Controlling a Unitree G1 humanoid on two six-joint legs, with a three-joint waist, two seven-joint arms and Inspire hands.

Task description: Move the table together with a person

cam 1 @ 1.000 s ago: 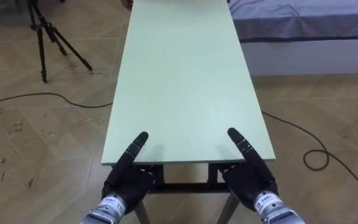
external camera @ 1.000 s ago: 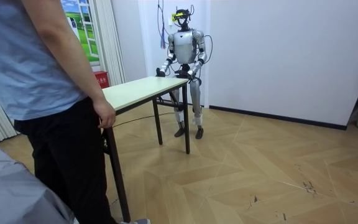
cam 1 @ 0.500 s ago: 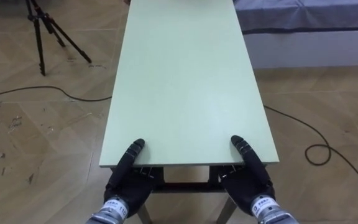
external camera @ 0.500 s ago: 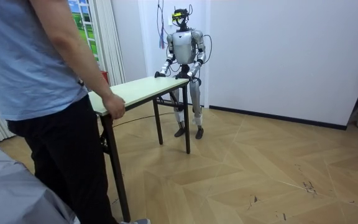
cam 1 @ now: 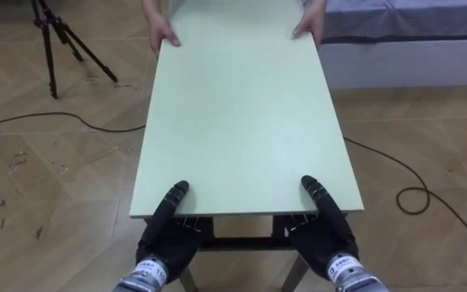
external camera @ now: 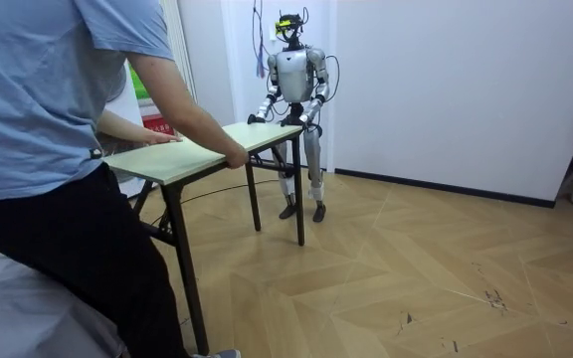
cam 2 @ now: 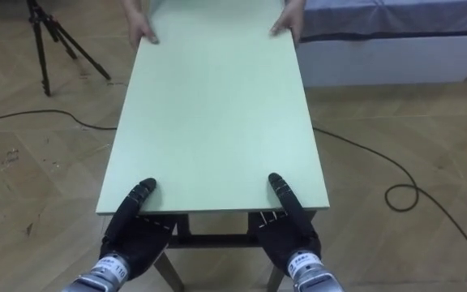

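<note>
Here, the table [cam 1: 246,113] was clamped at its near edge by the left hand [cam 1: 169,238] and the right hand [cam 1: 327,235], thumbs laid on top, fingers beneath. Its long sides were held by a person's hands [cam 1: 162,31].

Bright, even indoor light fell from above; the counter [cam 1: 242,122] carried a pale sheen (mild, diffuse), and shadows on the floor [cam 1: 63,182] were soft.
</note>
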